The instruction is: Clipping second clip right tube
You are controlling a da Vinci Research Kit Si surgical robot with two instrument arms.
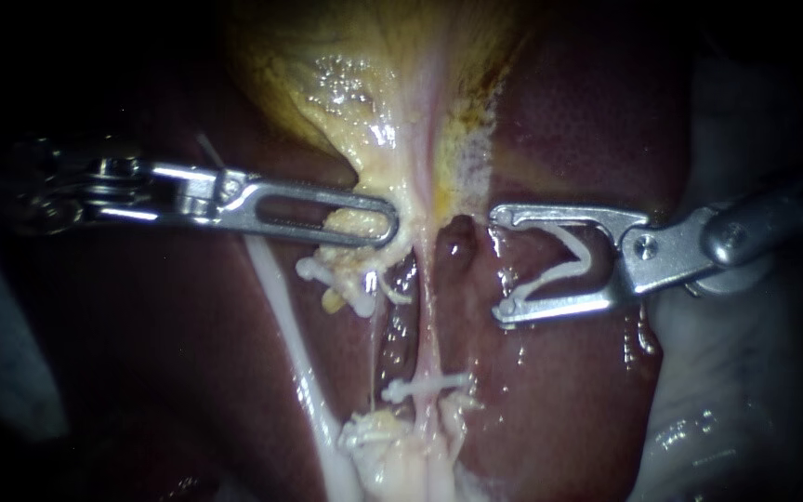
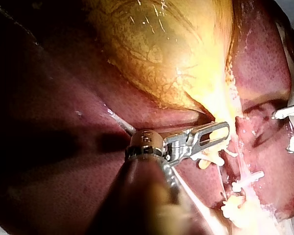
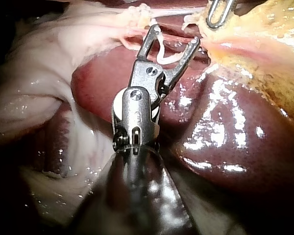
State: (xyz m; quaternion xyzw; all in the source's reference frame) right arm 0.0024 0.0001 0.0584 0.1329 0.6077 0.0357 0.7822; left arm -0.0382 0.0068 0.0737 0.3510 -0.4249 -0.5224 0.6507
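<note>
Two instruments work here. The left instrument (image 1: 383, 223) has its claw closed on the gallbladder (image 1: 374, 84) neck. The right instrument (image 1: 502, 265) has its claw spread wide, carrying one open clip (image 1: 573, 260) just beside the right tube (image 1: 427, 316), apart from it. One lower clip (image 1: 425, 383) crosses that tube. One further clip lies under the left claw.

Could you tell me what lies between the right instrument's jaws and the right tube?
Only bare, wet liver, in the endoscope view; the clip in the right instrument is short of the right tube.
</note>
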